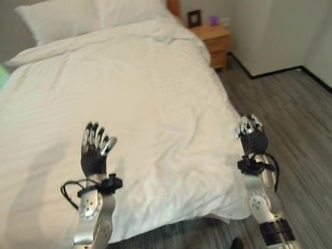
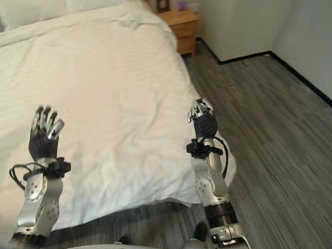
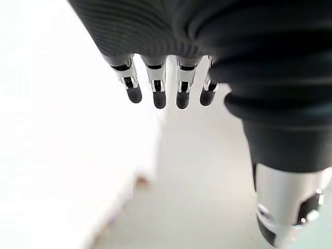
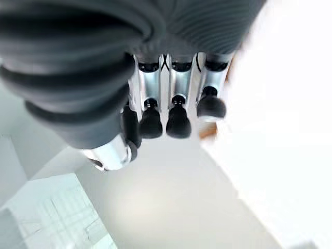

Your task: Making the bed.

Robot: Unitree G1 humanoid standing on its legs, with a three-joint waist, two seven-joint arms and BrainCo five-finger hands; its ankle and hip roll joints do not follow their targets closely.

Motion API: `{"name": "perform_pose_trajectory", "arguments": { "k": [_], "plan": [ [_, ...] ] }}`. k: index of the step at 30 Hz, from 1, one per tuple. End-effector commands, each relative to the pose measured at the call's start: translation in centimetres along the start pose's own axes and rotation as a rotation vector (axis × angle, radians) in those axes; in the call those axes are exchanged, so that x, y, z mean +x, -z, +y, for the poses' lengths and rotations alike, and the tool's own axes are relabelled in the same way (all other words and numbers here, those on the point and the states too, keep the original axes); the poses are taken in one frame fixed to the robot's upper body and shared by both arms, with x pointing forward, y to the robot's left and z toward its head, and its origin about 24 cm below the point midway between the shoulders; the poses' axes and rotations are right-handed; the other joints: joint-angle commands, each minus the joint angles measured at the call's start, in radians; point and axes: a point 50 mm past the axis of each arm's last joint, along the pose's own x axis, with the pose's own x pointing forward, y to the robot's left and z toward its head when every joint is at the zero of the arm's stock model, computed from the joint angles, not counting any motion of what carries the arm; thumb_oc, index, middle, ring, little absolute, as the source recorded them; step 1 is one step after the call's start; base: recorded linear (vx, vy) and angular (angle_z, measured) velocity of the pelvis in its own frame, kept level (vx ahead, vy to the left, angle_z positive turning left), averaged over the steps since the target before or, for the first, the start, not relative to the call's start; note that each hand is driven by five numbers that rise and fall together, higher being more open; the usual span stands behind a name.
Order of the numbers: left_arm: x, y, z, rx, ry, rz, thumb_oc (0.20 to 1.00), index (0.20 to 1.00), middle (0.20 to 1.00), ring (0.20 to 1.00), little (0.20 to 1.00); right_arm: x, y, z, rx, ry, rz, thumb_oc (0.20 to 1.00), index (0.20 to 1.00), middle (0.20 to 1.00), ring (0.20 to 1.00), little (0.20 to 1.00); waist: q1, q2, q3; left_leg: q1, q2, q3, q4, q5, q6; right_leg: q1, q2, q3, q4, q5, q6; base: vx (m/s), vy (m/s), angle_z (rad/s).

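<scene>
Room: bedroom with grey plank floor [image 1: 302,110], pale walls and a dark skirting line along their base.
Bed: bed [image 1: 100,86] takes up most of the head views, its foot end nearest the robot and its head end against the far wall.
Duvet: white duvet [image 1: 128,94] lies spread over the whole mattress, reaching up to the pillows; surface mostly flat, with soft creases near the foot end and a rumpled fold at the near right corner, where the edge hangs over the side of the bed.
Pillows: two white pillows [image 1: 60,13] side by side at the head end, resting against the wall, just past the top edge of the duvet.
Nightstand: wooden nightstand [image 1: 215,42] beside the head of the bed on the robot's right; a small dark frame and a small purple item stand on top (too small to tell more).
Left hand: left hand [image 1: 95,148] raised above the foot end of the duvet, fingers straight and spread, pointing forward; holds nothing and is clear of the cloth.
Right hand: right hand [image 1: 251,132] raised at the near right corner of the bed, just beside the duvet's hanging edge; fingers loosely bent (seen in its wrist view), nothing held between them.
</scene>
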Motion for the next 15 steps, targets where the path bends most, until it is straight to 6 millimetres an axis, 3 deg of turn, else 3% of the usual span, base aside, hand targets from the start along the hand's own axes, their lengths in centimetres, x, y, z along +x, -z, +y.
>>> {"name": "perform_pose_trajectory", "arguments": {
  "k": [1,3,6,7,8,9,11,12,13,14,15],
  "plan": [
    [2.4,-4.3,-1.8,-0.076,0.111,-0.202,1.000,1.000,1.000,1.000,1.000,2.0,-2.4,2.2,0.132,-0.054,-0.151,0.200,0.200,0.200,0.200,0.200,-0.008,-0.019,0.081,-0.014,0.083,0.024,0.008,0.117,-0.104,0.056,-0.019,0.016,0.012,-0.112,0.027,-0.13,0.003,0.31],
    [2.1,-3.6,-0.5,-0.106,0.064,-0.170,1.000,1.000,1.000,1.000,1.000,2.7,-1.4,2.5,0.181,-0.012,-0.125,0.200,0.200,0.200,0.200,0.200,0.030,0.023,0.136,-0.078,0.077,-0.006,0.008,0.135,-0.107,-0.001,-0.031,0.003,0.024,-0.105,0.031,-0.26,0.024,0.32],
    [2.5,-3.3,0.1,-0.133,0.047,-0.160,1.000,1.000,1.000,1.000,1.000,3.6,-0.4,1.8,0.154,0.034,-0.066,0.200,0.200,0.200,0.200,0.200,0.052,0.068,0.179,-0.152,0.070,-0.018,0.010,0.156,-0.107,-0.076,-0.044,0.006,0.033,-0.089,0.034,-0.21,0.019,0.16],
    [2.6,-3.3,0.1,-0.134,0.048,-0.160,1.000,1.000,1.000,1.000,1.000,3.6,-0.4,1.8,0.154,0.034,-0.067,0.200,0.200,0.200,0.200,0.200,0.053,0.068,0.179,-0.153,0.070,-0.018,0.010,0.156,-0.107,-0.077,-0.044,0.006,0.033,-0.089,0.034,-0.14,0.016,0.13],
    [2.7,-3.3,0.1,-0.119,0.058,-0.154,1.000,1.000,1.000,1.000,1.000,3.8,0.0,1.2,0.128,0.062,-0.038,0.200,0.200,0.200,0.200,0.200,0.057,0.089,0.203,-0.180,0.067,-0.017,0.012,0.166,-0.107,-0.101,-0.053,0.009,0.036,-0.083,0.038,-0.20,0.032,0.12],
    [3.1,-2.9,0.2,-0.098,0.072,-0.130,1.000,1.000,1.000,1.000,1.000,4.2,0.6,-1.0,0.043,0.134,0.037,0.200,0.200,0.200,0.200,0.200,0.058,0.125,0.211,-0.219,0.064,-0.011,0.013,0.179,-0.107,-0.132,-0.066,0.003,0.034,-0.082,0.040,-0.24,0.038,0.13],
    [3.4,-2.6,0.0,-0.083,0.091,-0.112,1.000,1.000,1.000,1.000,1.000,4.3,0.8,-3.3,-0.069,0.183,0.121,0.200,0.200,0.200,0.200,0.200,0.046,0.151,0.220,-0.243,0.062,0.004,0.008,0.187,-0.107,-0.155,-0.075,0.003,0.032,-0.079,0.047,-0.15,0.062,0.17],
    [3.5,-2.6,-0.1,-0.073,0.110,-0.110,1.000,1.000,1.000,1.000,1.000,4.5,0.4,-4.4,-0.143,0.195,0.153,0.200,0.200,0.200,0.200,0.200,0.037,0.166,0.225,-0.255,0.061,0.010,0.008,0.189,-0.107,-0.167,-0.079,0.004,0.032,-0.075,0.051,-0.10,0.123,0.14],
    [3.6,-3.0,-0.3,-0.045,0.141,-0.119,1.000,1.000,1.000,1.000,1.000,4.8,-1.7,-6.3,-0.277,0.203,0.157,0.200,0.200,0.200,0.200,0.200,0.014,0.183,0.235,-0.268,0.060,0.023,0.008,0.193,-0.107,-0.192,-0.084,0.014,0.033,-0.070,0.056,-0.06,0.101,0.04],
    [3.6,-3.0,-0.3,-0.047,0.142,-0.119,1.000,1.000,1.000,1.000,1.000,4.9,-1.8,-6.3,-0.279,0.203,0.156,0.200,0.200,0.200,0.200,0.200,0.015,0.185,0.235,-0.268,0.061,0.024,0.008,0.193,-0.107,-0.194,-0.083,0.015,0.033,-0.070,0.056,-0.03,0.109,0.04],
    [3.5,-3.3,-0.1,-0.021,0.146,-0.134,1.000,1.000,1.000,1.000,1.000,4.8,-3.3,-7.4,-0.336,0.212,0.131,0.200,0.200,0.200,0.200,0.200,0.000,0.187,0.241,-0.270,0.060,0.031,0.008,0.192,-0.107,-0.203,-0.084,0.025,0.034,-0.070,0.058,0.01,0.079,0.00]
  ]
}}
